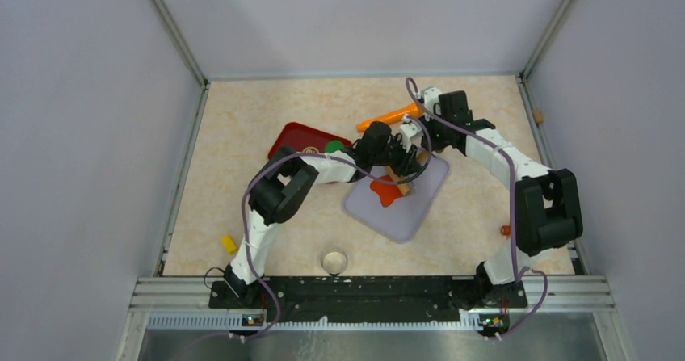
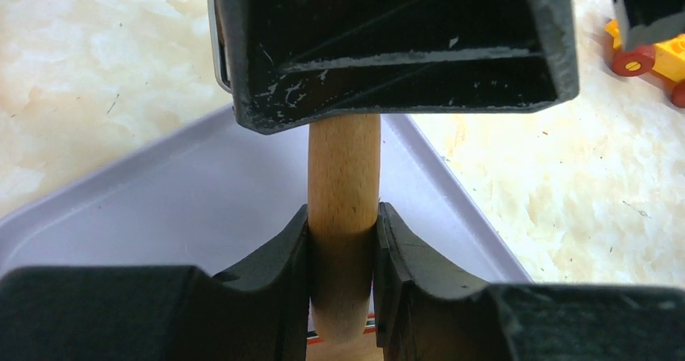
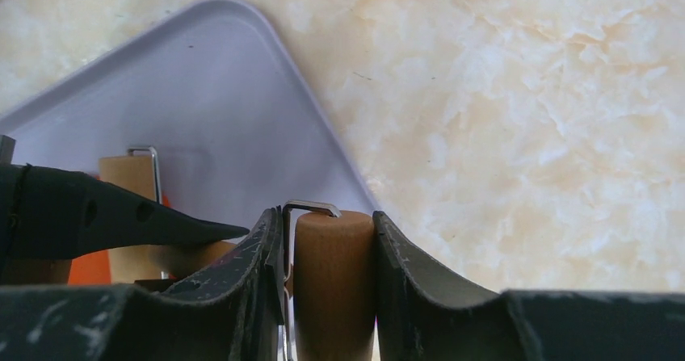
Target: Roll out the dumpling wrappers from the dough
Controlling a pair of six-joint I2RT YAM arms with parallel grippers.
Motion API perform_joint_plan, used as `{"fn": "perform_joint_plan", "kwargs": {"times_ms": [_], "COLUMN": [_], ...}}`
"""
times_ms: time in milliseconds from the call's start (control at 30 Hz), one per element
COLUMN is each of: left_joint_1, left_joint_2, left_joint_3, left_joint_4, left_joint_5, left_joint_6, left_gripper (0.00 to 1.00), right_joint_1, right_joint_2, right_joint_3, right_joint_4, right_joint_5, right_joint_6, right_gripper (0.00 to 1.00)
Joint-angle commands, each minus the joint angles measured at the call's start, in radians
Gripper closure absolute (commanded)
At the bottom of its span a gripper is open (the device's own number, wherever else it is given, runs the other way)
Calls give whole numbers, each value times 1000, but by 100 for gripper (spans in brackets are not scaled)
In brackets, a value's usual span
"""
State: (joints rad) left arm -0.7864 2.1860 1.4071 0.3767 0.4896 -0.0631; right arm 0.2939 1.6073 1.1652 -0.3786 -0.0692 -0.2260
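A wooden rolling pin (image 1: 401, 177) lies over the lavender tray (image 1: 404, 216). My left gripper (image 1: 390, 161) is shut on one of its wooden handles (image 2: 343, 207). My right gripper (image 1: 429, 142) is shut on the other handle (image 3: 333, 272). Both grippers meet above the tray's far part. A flattened patch of orange-red dough (image 1: 386, 192) with an uneven outline lies on the tray, just in front of the pin. A sliver of it shows in the right wrist view (image 3: 87, 269), behind a left finger (image 3: 97, 216). No round orange-red wrapper shows.
A red plate (image 1: 292, 137) with a green disc (image 1: 334, 145) and a brown patterned disc (image 1: 311, 151) sits left of the tray. An orange tool (image 1: 392, 117) lies behind the grippers. A small cup (image 1: 334, 261), a yellow piece (image 1: 229, 242) and a small orange piece (image 1: 506, 230) lie nearer.
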Motion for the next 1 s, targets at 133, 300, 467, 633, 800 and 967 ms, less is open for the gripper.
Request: {"fn": "perform_joint_plan", "kwargs": {"times_ms": [133, 300, 467, 633, 800, 967], "left_joint_1": [-24, -26, -32, -23, -8, 8], "left_joint_2": [149, 195, 221, 173, 30, -128], "left_joint_3": [134, 205, 261, 287, 261, 143], "left_joint_4": [-45, -40, -40, -42, -61, -149], "left_joint_5": [-66, -62, -61, -62, -19, 82], "left_joint_6": [-50, -79, -112, -159, -142, -29], "left_gripper": [100, 100, 100, 100, 100, 100], "right_joint_1": [122, 103, 82, 70, 67, 70], "right_joint_2": [45, 46, 43, 1, -90, -161], "right_joint_3": [-18, 7, 24, 80, 171, 202], "right_joint_4": [-157, -158, -171, -234, -322, -385], "right_joint_5": [-16, -6, -8, -38, -142, -257], "right_joint_6": [-261, -257, -258, -225, -142, -1], "right_gripper": [100, 100, 100, 100, 100, 100]}}
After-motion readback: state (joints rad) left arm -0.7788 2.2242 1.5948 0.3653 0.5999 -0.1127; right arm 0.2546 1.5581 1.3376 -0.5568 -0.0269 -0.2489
